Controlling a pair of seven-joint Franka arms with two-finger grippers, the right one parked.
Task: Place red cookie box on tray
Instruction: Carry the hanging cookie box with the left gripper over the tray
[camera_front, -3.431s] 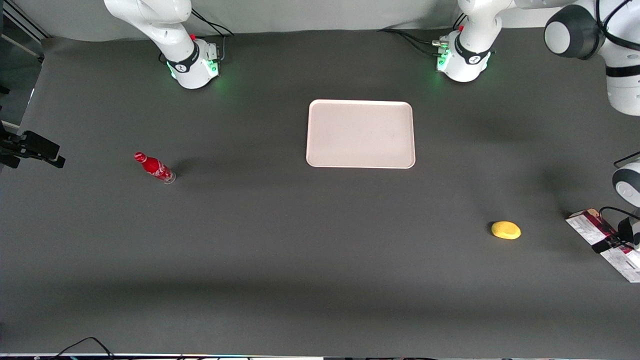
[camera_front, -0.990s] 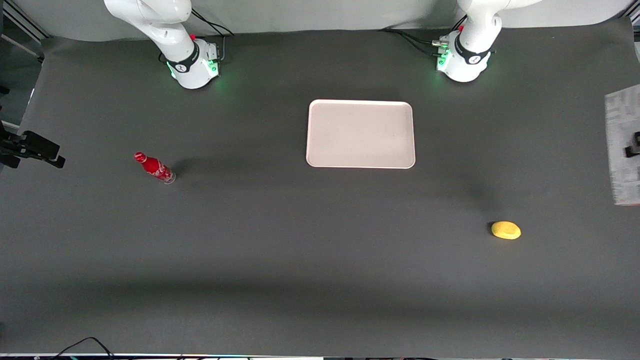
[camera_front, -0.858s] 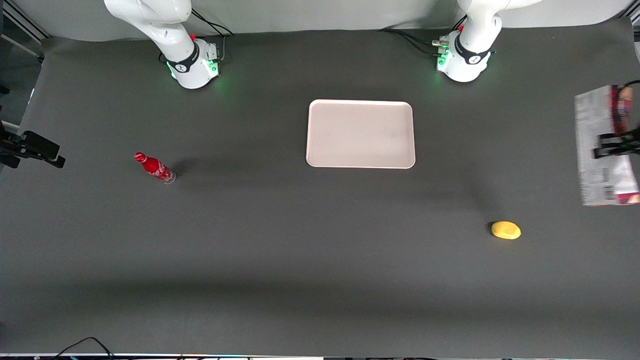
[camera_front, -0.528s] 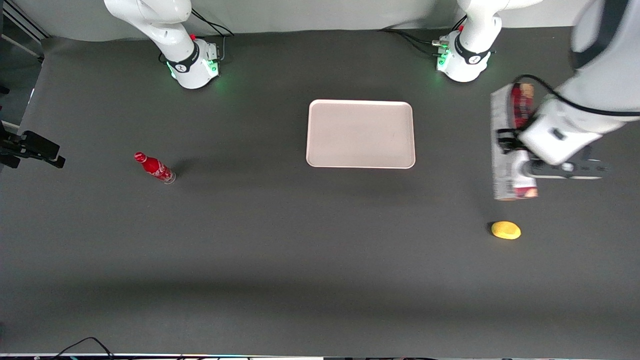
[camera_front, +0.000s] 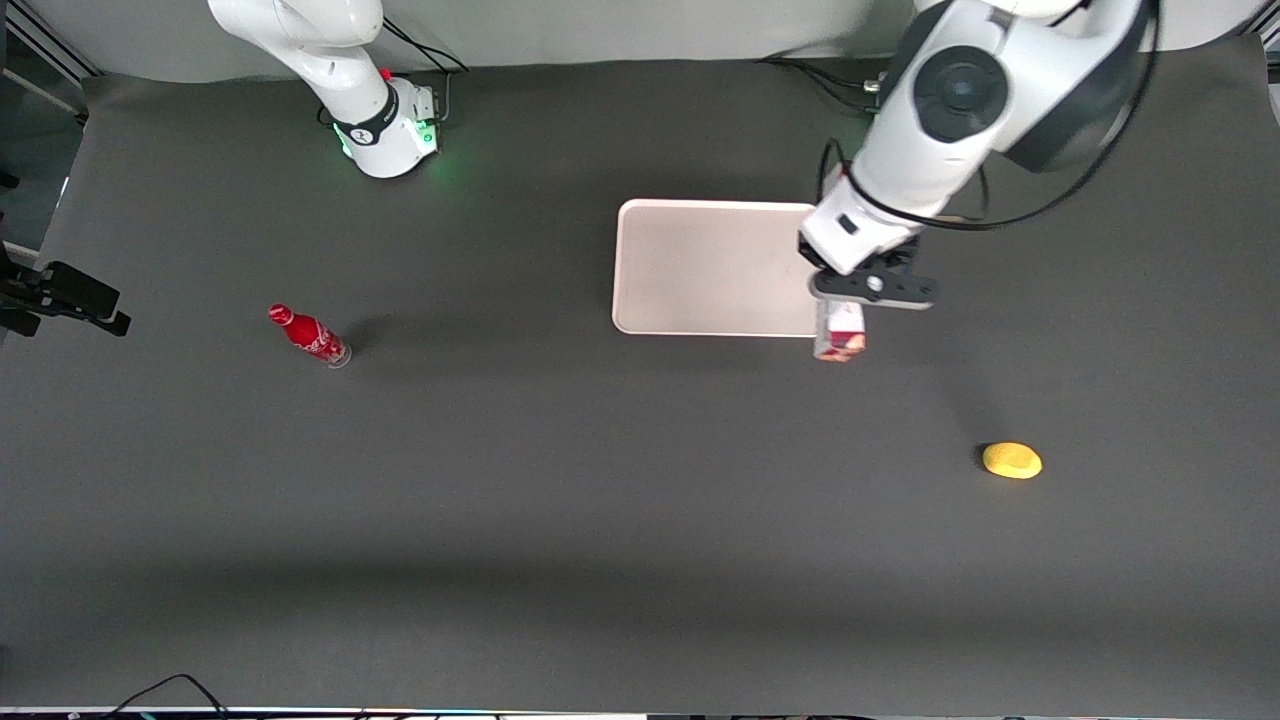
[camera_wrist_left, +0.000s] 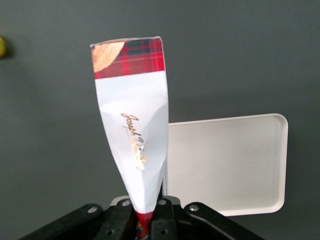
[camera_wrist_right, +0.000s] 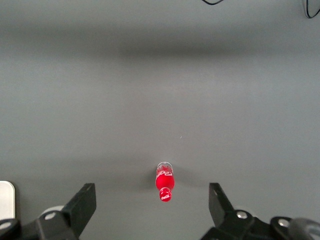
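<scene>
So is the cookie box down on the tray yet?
Not yet. The red cookie box hangs pinched in the claw, at the tray edge nearest the working arm's end.

- Even, soft overhead light is covering the dark table (camera_front: 600, 520).
- Green glow is showing at the arm base (camera_front: 385, 140), upper left.
- The moving arm (camera_front: 1000, 80) is blurring slightly, upper right.

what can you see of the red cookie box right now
The red cookie box is a thin carton, pinched in the shut fingers of the left gripper and held off the table. One face is white with gold script, and its free end shows red tartan and a cookie picture. It hangs over the tray edge nearest the working arm, its free end poking past the tray toward the front camera.
</scene>
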